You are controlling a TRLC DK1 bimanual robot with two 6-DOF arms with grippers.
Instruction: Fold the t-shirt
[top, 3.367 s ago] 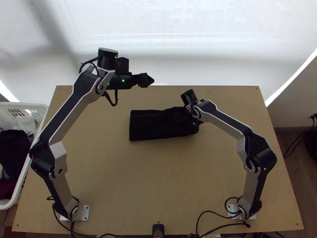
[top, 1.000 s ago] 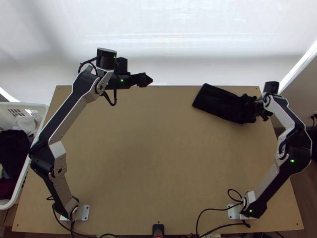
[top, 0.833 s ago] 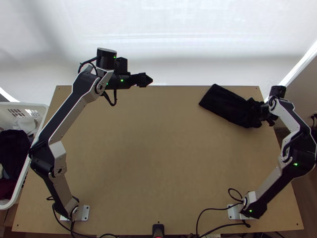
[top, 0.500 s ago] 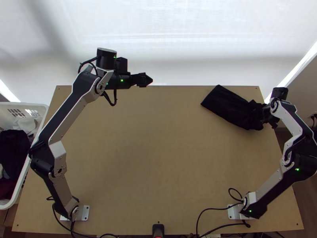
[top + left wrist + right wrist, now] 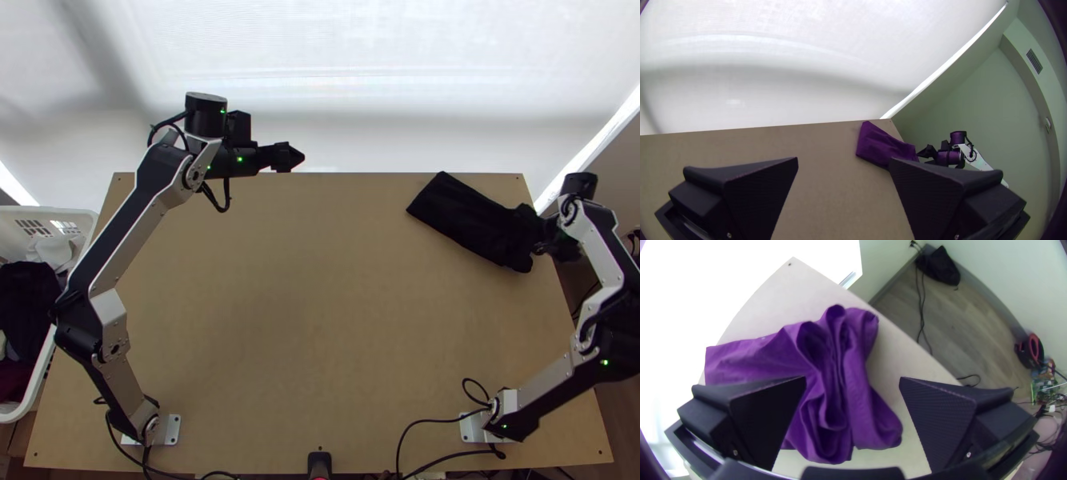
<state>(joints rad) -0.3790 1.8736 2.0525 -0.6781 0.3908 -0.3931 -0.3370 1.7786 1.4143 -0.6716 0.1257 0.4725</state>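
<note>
Backing off from the t-shirt (image 5: 472, 220), the R hand (image 5: 853, 378) is now drawing away toward the R side of the worktop (image 5: 320, 336). A few secs ago the cloth was lying mid-worktop w/ the R arm (image 5: 596, 240) over its bunched end; now it's resting up at the far R corner, & betw. the last earlier top view and now it's barely shifting while the hand is moving off. So it's prob. being parked, i.e. the main folding is likely finishing or finished. Quality's so-so: one end is lying flat & straight-edged as a folded strip, but the end nearest the R hand is bunching into loose, ropey creases, so a quick tidy may be needed if neatness counts.

Pose-wise, the R arm is bending out past the worktop's R edge, its hand hanging just beside the crumpled end. Per the R wrist view, its fingers are standing wide apart w/ nothing pinched betw. them; the cloth is lying beyond them.

The L arm (image 5: 124, 228) is stretching up the L side & starting to shift back a touch, its wrist bending inward. The L hand (image 5: 843, 159) is hanging near the worktop's far edge, well apart from the t-shirt, fingers spread & holding nothing. Next, both arms are prob. needing to clear w/o snagging the loose end.
</note>
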